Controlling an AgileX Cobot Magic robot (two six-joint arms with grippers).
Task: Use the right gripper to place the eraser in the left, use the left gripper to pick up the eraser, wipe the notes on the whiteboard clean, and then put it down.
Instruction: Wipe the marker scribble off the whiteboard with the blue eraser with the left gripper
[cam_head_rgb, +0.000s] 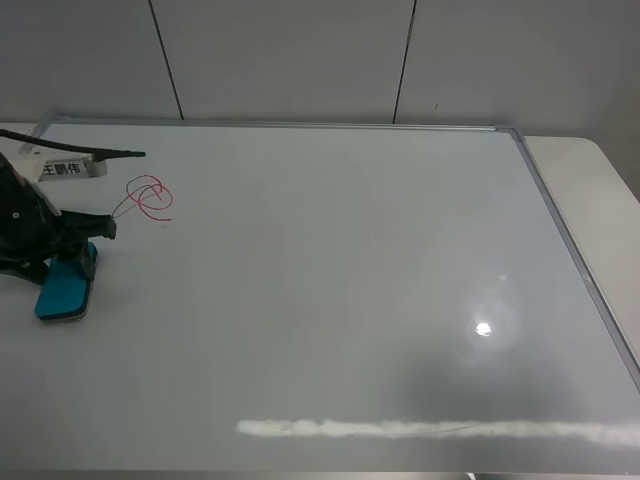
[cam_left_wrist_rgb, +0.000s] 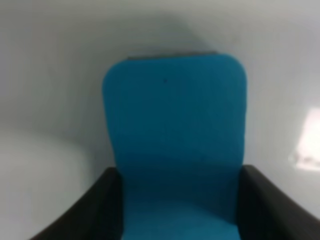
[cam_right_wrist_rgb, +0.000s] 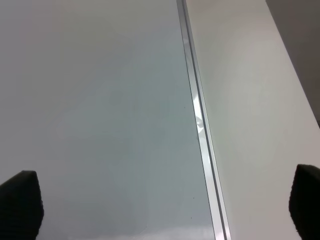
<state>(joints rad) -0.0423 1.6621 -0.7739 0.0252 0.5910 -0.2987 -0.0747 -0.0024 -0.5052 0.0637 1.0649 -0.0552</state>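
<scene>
Whiteboard (cam_head_rgb: 330, 280) holds the left claw (cam_head_rgb: 75, 250), partly cropped, clenched on the eraser (cam_head_rgb: 62, 295); right claw (cam_right_wrist_rgb: 162, 200) splayed, only tips showing.

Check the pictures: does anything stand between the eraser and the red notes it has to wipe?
Nothing visible does. The eraser, gripped by the left hand, sits near the notes, and only bare whiteboard lies between them. A white label is fixed to the left arm, off that path.
</scene>
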